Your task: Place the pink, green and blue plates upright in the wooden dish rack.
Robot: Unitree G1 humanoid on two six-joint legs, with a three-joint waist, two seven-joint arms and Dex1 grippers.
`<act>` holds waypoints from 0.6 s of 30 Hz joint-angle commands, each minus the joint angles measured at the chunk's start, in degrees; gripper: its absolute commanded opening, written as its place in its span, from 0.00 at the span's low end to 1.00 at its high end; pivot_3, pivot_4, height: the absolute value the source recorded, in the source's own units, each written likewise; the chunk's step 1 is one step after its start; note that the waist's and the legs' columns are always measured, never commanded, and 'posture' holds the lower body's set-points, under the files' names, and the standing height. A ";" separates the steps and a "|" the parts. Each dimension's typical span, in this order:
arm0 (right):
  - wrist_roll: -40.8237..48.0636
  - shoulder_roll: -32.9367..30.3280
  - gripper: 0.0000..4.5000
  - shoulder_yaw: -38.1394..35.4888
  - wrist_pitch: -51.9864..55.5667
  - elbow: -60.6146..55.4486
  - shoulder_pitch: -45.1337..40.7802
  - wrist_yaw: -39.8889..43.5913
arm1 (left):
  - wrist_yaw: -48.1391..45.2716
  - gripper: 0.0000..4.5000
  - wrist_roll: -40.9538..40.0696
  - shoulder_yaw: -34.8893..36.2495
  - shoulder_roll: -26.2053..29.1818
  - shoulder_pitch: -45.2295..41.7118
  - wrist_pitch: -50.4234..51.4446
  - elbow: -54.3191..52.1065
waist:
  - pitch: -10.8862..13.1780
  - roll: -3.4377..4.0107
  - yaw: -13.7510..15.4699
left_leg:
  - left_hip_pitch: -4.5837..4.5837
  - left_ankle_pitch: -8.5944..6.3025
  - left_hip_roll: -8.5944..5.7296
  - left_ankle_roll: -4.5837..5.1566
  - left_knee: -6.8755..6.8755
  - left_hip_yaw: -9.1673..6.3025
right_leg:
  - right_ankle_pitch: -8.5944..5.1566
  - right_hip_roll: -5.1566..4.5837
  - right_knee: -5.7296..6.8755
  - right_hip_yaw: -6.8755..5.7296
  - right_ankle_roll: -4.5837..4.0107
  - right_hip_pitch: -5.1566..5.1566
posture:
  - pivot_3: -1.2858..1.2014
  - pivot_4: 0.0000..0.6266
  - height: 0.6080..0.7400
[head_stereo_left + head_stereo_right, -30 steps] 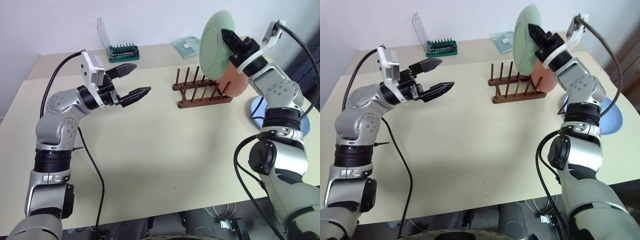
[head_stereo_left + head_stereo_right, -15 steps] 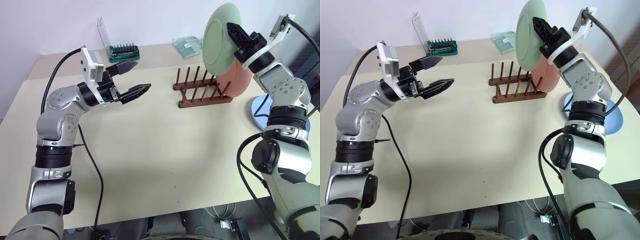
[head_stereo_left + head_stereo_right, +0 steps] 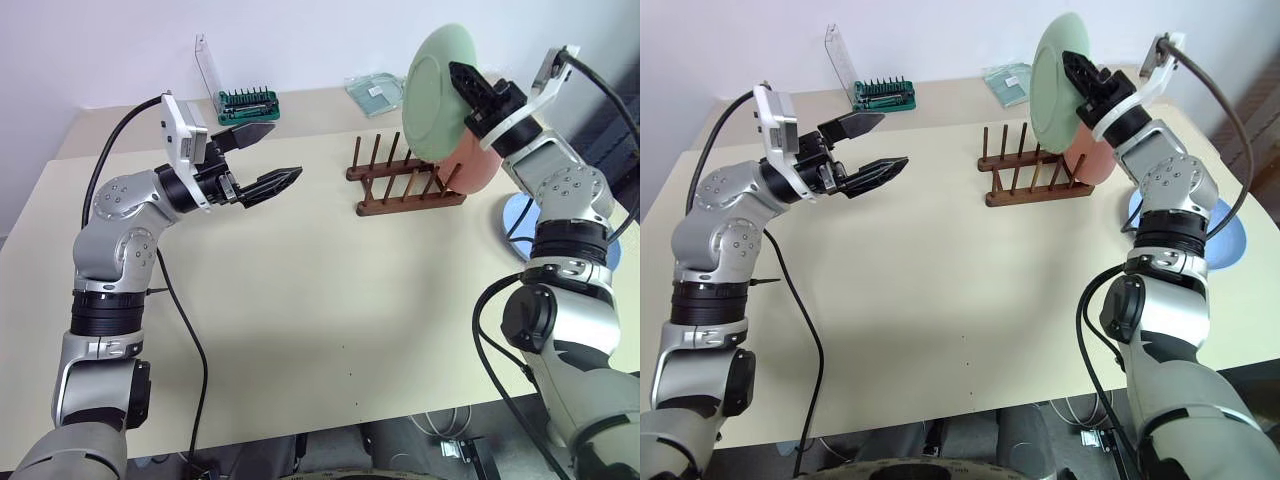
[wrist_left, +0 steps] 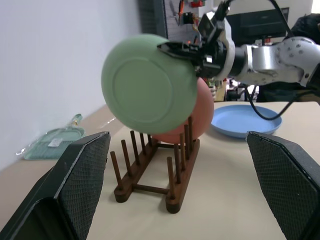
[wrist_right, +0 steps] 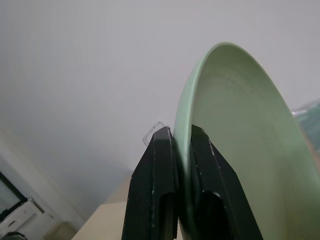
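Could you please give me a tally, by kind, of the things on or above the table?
Round matte plates: 3, mint green, salmon pink, light blue
Dark wooden peg racks: 1
Green bit holders: 1
Clear greenish trays: 1
Total: 6

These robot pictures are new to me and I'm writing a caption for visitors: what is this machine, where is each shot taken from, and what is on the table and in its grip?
It is a humanoid robot with two arms, each ending in a two-fingered black gripper. Two pictures come from cameras in its head, looking down over the table; the other two come from cameras on its wrists. The right gripper is shut on the rim of the green plate, held upright above the wooden dish rack. The pink plate already stands in the rack. The blue plate lies flat on the table beside it. The left gripper hangs open and empty over the table. At the far edge sit a green bit holder and a clear greenish tray.
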 commanded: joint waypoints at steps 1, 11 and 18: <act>0.02 -0.53 0.00 -0.96 -1.48 -0.57 0.34 0.99 | -0.10 0.99 0.03 1.35 0.53 -1.02 -0.91 -1.60 | 0.00 0.00 0.03 | 0.00 0.00 0.00 0.00 0.00 0.00 | 0.00 0.00 0.00 0.00 0.00 0.00 | 0.52 0.24 1.00; -0.87 0.84 0.00 -0.23 -1.52 0.73 2.62 2.37 | -0.25 0.99 0.11 1.23 0.60 -1.16 -0.93 -1.61 | 0.00 0.00 -0.06 | 0.00 0.00 0.00 0.00 0.01 0.00 | 0.00 0.00 -0.01 0.00 0.00 0.01 | 0.52 0.24 1.00; -2.15 0.59 0.62 -0.10 -3.10 1.86 1.95 2.33 | 0.03 1.00 0.04 1.33 0.70 -1.04 -0.68 -2.01 | 0.00 0.00 -0.06 | 0.01 0.00 0.00 0.00 0.01 0.00 | 0.00 0.00 -0.01 0.00 0.00 0.01 | 0.52 0.24 1.00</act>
